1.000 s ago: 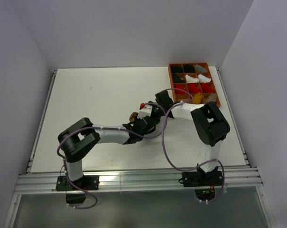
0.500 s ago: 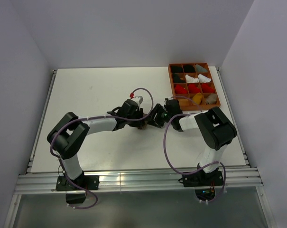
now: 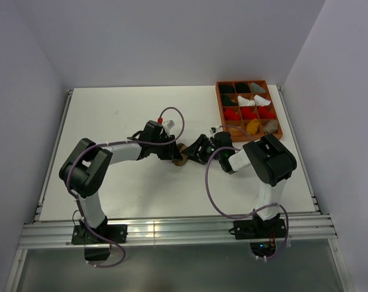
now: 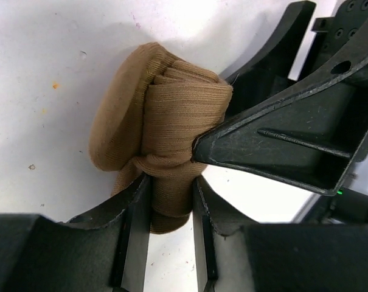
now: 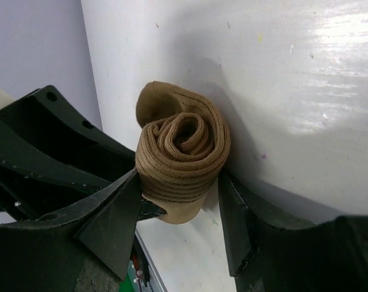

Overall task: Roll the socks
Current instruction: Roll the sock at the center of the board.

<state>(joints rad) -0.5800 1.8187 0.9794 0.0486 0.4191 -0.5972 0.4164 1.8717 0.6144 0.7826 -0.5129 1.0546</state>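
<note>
A light brown sock [image 3: 181,156], rolled into a tight spiral, lies on the white table [image 3: 111,121] between my two grippers. My left gripper [image 3: 173,151] comes from the left and is shut on the sock's loose end [image 4: 170,204]; the roll [image 4: 171,115] bulges beyond its fingertips [image 4: 138,201]. My right gripper [image 3: 195,149] comes from the right, and its jaws clamp the roll [image 5: 182,152] from both sides. In the left wrist view, one right finger presses the roll's side. No cuff stripes show. The other socks are in the compartment tray.
An orange compartment tray [image 3: 280,115] stands at the back right, holding black, white, red, grey and mustard rolled bundles. Both arms' cables loop above the table's middle. White walls enclose the table on three sides.
My left gripper and my right gripper have turned almost on the spot. Both have now closed on the sock from opposite sides.
</note>
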